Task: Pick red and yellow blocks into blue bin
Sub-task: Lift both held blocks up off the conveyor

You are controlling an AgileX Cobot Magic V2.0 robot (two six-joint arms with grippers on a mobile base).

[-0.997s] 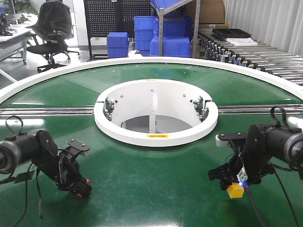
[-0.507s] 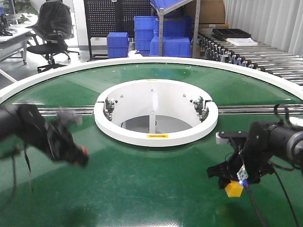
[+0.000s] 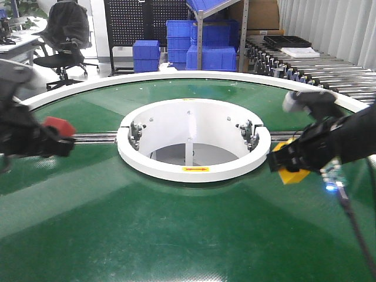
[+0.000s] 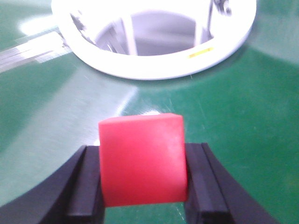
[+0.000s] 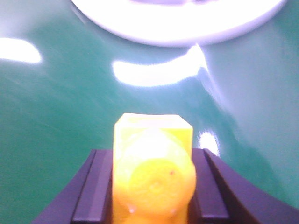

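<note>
The exterior camera is looking from the robot's side across the green table [image 3: 176, 235] toward the white ring [image 3: 153, 167] — a wide, raised, distant view. The left wrist camera is sitting just behind the left pincer [image 4: 142, 165], facing forward and down past the red cube [image 4: 140, 149], very near. The right wrist camera is framing the right pincer [image 5: 153, 170] and yellow brick [image 5: 153, 140] likewise. All three are sharing table and ring.

The plain red cube [image 4: 141, 163] sits squarely inside the left claw [image 4: 144, 154], gripped on both side faces. The yellow brick [image 5: 153, 170], a round stud facing outward, is pinched inside the right claw [image 5: 153, 157].
</note>
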